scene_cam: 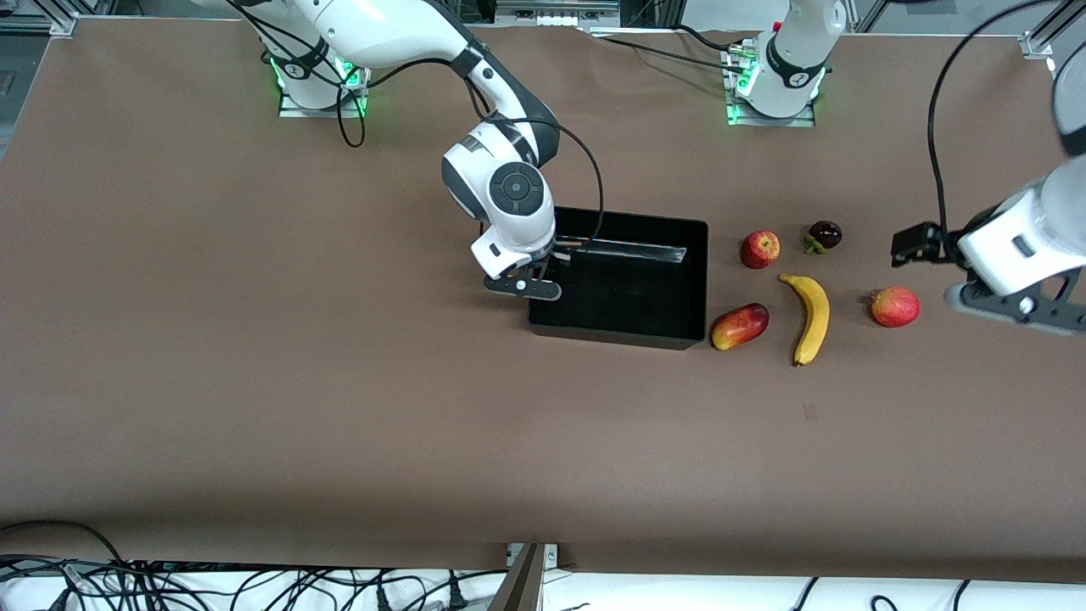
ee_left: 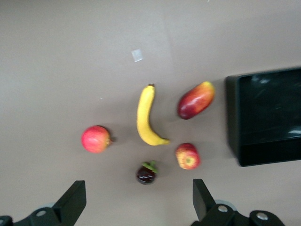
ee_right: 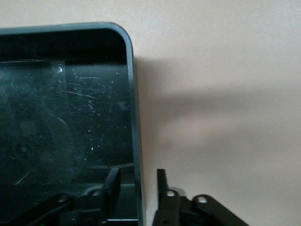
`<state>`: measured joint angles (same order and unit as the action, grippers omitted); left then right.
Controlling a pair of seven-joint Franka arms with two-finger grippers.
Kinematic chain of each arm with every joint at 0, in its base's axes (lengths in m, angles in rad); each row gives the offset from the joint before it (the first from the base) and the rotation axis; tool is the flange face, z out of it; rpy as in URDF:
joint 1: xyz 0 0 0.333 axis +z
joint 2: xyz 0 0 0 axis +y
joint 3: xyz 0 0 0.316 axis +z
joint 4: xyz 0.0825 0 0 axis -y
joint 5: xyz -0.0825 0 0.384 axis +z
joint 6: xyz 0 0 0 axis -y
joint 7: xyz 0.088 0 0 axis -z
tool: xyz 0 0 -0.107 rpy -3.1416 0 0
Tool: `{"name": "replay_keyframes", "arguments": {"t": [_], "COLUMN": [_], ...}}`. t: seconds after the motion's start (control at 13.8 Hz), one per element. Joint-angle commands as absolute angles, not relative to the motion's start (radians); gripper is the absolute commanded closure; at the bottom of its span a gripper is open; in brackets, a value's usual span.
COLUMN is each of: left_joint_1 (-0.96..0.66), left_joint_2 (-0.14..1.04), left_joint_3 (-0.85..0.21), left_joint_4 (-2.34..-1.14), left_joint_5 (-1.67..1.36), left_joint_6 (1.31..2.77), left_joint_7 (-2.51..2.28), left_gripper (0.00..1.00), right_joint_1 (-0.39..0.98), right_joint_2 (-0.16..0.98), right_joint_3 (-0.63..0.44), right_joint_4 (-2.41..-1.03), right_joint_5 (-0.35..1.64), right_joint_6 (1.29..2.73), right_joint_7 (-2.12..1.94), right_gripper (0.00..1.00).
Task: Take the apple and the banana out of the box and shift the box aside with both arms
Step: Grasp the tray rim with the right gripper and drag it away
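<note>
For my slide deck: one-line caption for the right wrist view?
Right gripper straddling the black box wall, one finger inside, one outside, over the brown table.

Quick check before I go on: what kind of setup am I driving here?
Likely a robotics lab bench: two fixed-base arms bolted to a brown-covered table, aluminium framing at its corners, loose cables along the edge, and staged fruit beside a black box.

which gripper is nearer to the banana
Left. The left gripper hangs open above the table by the fruits, near the banana. The right gripper straddles the black box's wall.
</note>
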<state>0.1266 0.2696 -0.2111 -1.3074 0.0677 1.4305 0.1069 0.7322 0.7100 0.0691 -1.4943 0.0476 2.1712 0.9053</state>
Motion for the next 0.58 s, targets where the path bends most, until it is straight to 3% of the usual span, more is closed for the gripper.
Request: {"name": "replay_keyframes", "arguments": {"t": [0.0,0.22,0.36,0.51], "left_joint_1": [0.022,-0.097,-0.094,-0.077], "left_joint_2": [0.145,0.007,-0.040,-0.034], "left_joint_3": [-0.045,0.051,0.046,-0.013], "left_joint_4": [-1.455,-1.655,-1.738,-1.743], "left_joint_5": [-0.006,0.000,-0.003,0.009], "left_joint_6": [1.459,1.596,1.681,1.716], "left_joint_7": [0.091,-0.030,-0.028,-0.023], "left_gripper": [0.00,0.00,0.00,0.00], "right_joint_1": [0.742,0.720,0.666,0.576], "right_joint_2": [0.703,0.692,0.657,0.606], "right_joint_3": [0.057,0.049,0.048,0.048], "right_joint_4": [-1.497,-1.491,-1.482,-1.471], "right_joint_5": [0.055,0.048,0.048,0.057], "right_joint_6": [2.164,2.157,2.102,2.021], "right_joint_7": [0.897,0.798,0.749,0.585], "right_gripper": [1.00,1.00,1.00,1.00]}}
